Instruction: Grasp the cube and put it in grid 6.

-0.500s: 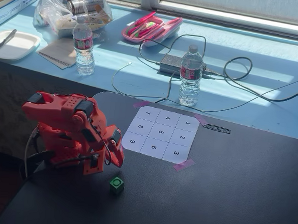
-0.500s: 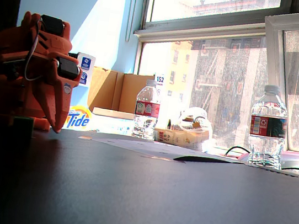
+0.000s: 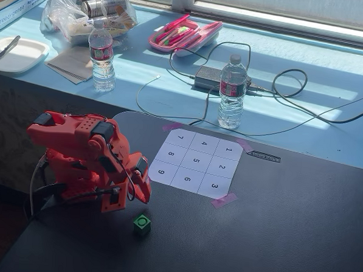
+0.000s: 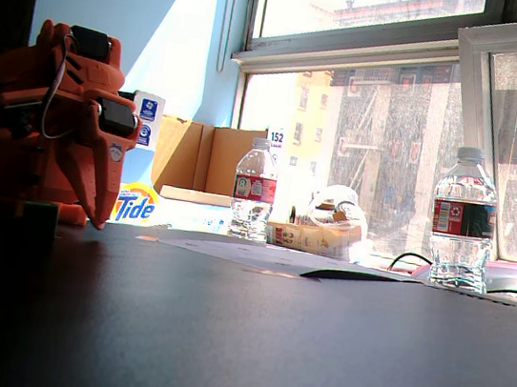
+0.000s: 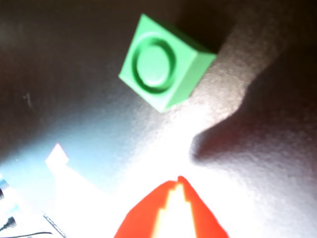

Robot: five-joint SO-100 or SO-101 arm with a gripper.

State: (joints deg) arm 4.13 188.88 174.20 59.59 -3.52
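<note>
The cube (image 3: 142, 224) sits on the dark worktop (image 3: 274, 226), apart from the clenched, empty claw (image 3: 143, 197) and short of grid 6 (image 3: 187, 179); probably light and rigid, best pinched across opposite flat sides.

In the wrist view, the green cube (image 5: 163, 62) is sitting on the dark counter (image 5: 64, 99), its ringed top face showing. The red tool (image 5: 179, 184) is entering from the bottom edge, its two tips meeting at a point, well apart from the cube. Sunlight is washing out the counter between them.
</note>
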